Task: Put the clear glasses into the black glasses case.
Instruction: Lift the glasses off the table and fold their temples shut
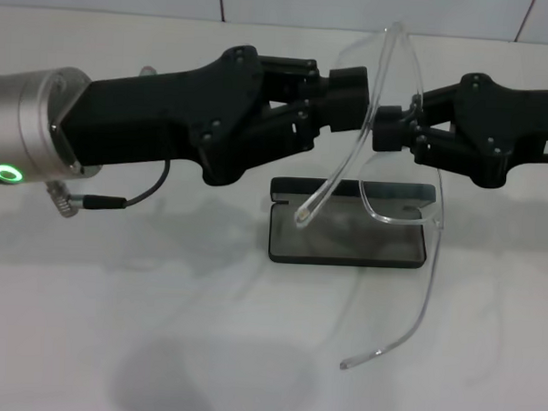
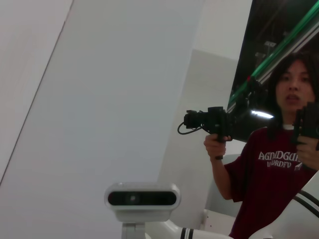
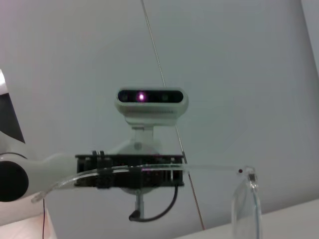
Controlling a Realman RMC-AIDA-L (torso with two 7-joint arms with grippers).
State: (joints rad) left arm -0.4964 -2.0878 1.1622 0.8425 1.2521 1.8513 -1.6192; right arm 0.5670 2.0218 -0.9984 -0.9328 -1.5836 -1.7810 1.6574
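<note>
Up above the white surface, the clear glasses hang in the air between the two arms, their curved front piece standing roughly upright. One clear arm slants down toward the case, its tip ending over the lining; the other sweeps down and toward the robot, ending free above the surface. The left tool reaches in from the left and meets the frame at its upper part, its fingers closed against the clear plastic. The right tool comes in from the right and is clamped on the frame near its middle. Directly below the glasses, the black glasses case lies open and flat on the surface, grey lining up, its lid edge toward the far side. In the right wrist view, the clear arm runs across the left tool, with the left arm's wrist camera behind. The left wrist view shows the right arm's wrist camera and a person in a dark red shirt holding handheld controllers.
</note>
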